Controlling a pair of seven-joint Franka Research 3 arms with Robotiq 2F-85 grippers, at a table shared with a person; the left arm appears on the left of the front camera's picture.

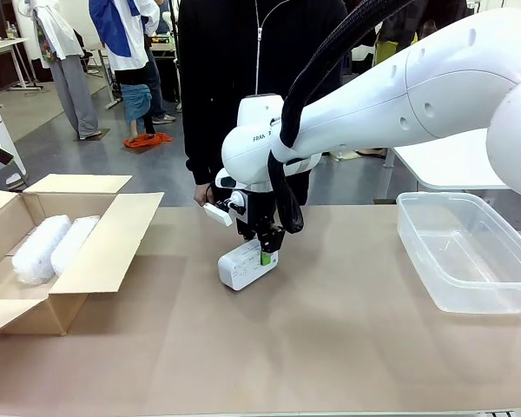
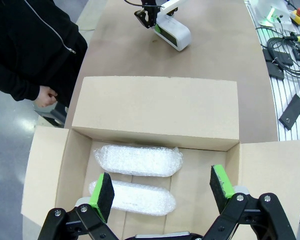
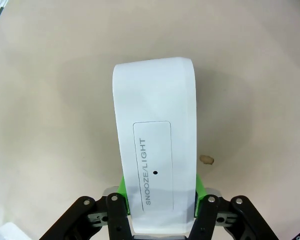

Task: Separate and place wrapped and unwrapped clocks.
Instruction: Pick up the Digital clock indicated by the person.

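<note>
Right gripper (image 3: 160, 200): clamped on one end of the bare clock (image 3: 155, 145) – pads on its long sides, clock resting on the table (image 1: 347, 347) mid-way.
Lift advice: raise level – the free end may sag – then carry to the clear tub (image 1: 469, 252).
Left gripper (image 2: 162, 192): jaws spread wide, holding nothing, above the box (image 2: 155, 107).
Wrapped clocks (image 2: 137, 160): both in that box.

Smooth white plastic clock (image 3: 155, 145); bubble-wrapped clocks (image 2: 138, 160); matt cardboard box (image 2: 155, 107).
</note>
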